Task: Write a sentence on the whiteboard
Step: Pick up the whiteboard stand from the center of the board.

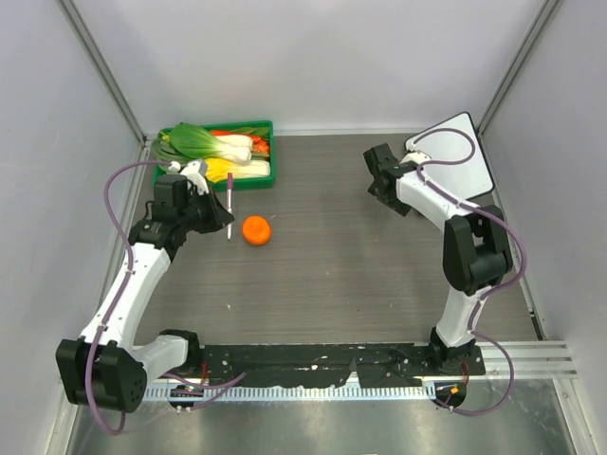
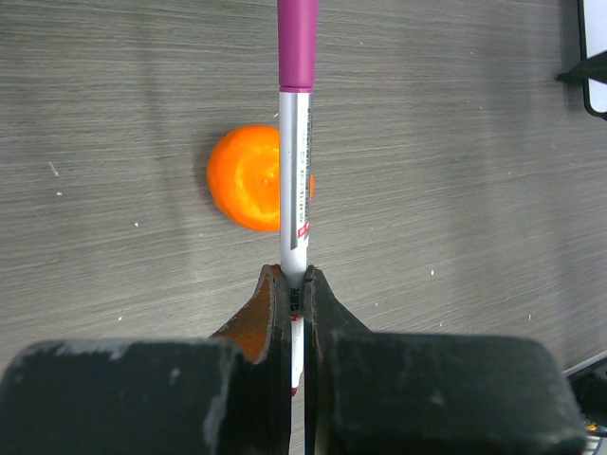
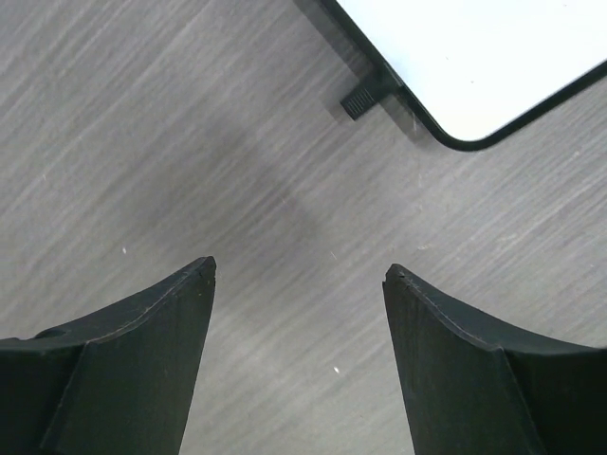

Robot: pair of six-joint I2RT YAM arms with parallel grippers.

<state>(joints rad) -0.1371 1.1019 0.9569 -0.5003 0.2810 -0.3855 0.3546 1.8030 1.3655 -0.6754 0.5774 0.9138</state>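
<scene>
Whiteboard [image 1: 474, 175] askew at far right, marker [image 2: 295, 161] lengthwise in left jaws

The right gripper [image 3: 300, 267] fills the bottom of the frame, its two black fingers spread wide over grey wood-grain table [image 3: 142, 142]. At the upper right lies a rounded corner of the whiteboard [image 3: 474, 47], glossy white inside a thin black frame. One small black foot [image 3: 365, 98] juts from its left edge.

The whiteboard [image 1: 471, 161] is laid at the far right of the table [image 1: 341, 275], the tray [image 1: 270, 156] of vegetables [image 1: 213, 150] at the far left. The fruit [image 1: 256, 230] is placed before the tray, just right of the marker [image 1: 229, 210].
</scene>
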